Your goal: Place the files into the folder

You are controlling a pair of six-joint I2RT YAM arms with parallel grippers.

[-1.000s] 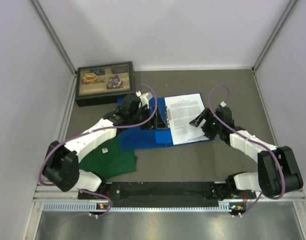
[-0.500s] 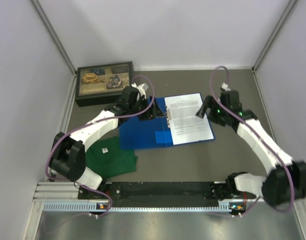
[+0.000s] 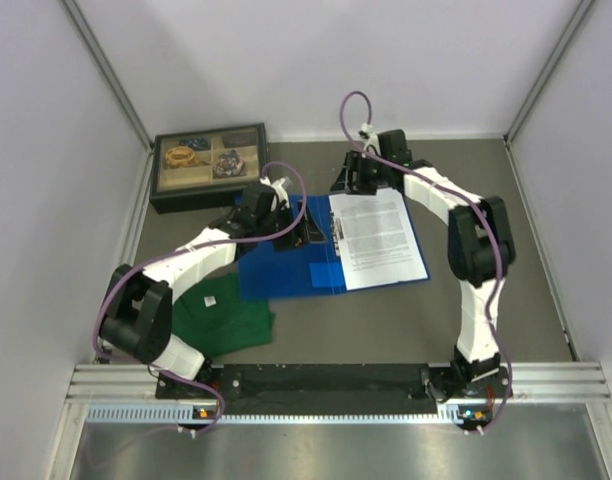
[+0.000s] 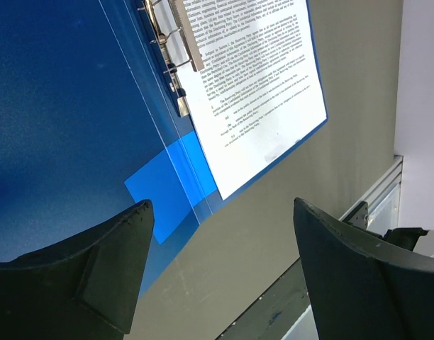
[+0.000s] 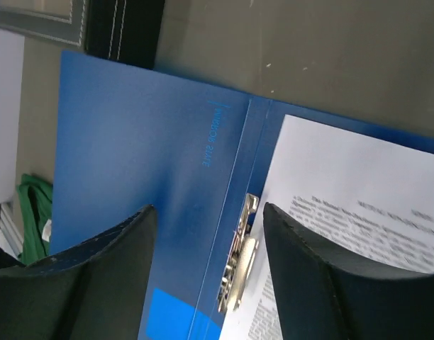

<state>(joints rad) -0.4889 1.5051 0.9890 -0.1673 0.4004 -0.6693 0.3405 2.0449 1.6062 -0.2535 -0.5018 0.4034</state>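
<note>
Files (image 3: pixel 381 238), white densely printed sheets lying in opened blue folder (image 3: pixel 282 276), both jaws spread, empty

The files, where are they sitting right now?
Top view, centre-right: the files lie flat on the right half of the open folder, their left edge at its metal rings. The green cloth is off to the near left.

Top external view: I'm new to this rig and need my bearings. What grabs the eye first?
The bright blue folder lies open mid-table, the white printed files on its right half. The left pincer and right pincer, both open, hang over its middle. A black compartment box sits far left.
</note>
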